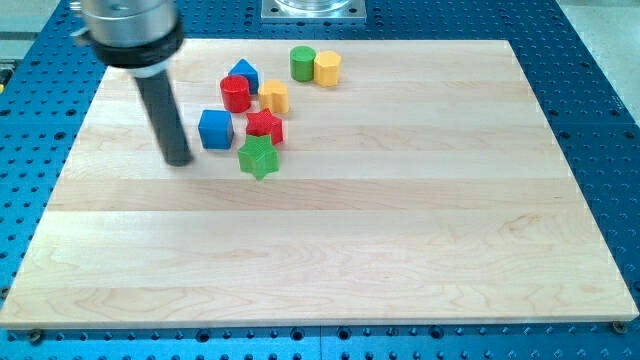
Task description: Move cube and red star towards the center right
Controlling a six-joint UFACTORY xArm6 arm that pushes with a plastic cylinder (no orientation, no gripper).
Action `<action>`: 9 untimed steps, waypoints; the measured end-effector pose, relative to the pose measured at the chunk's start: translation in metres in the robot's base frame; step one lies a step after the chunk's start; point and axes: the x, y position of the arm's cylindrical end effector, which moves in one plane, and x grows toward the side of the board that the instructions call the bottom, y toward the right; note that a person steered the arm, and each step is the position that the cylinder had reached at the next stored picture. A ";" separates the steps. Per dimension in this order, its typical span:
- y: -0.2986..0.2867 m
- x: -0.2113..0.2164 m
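No jaws show: my tip [178, 160] rests left of the blue cube [215, 129], red star [265, 127] beyond.

At the view's top left, the arm's grey housing [130, 28] is cut off by the frame's upper edge, its upper part out of sight. A grey metal plate [313, 9] at the view's top centre is likewise clipped, only its lower strip showing. The blue block [243, 72] behind the red cylinder [235, 93] is partly covered, its pointed top plain to see. The red star [265, 125] loses its lower points behind the green star [257, 157]. The yellow block [274, 96] beside them is too small to name by shape. The wooden board [400, 220] has its lower right corner just inside the frame.
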 end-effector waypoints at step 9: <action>0.201 -0.035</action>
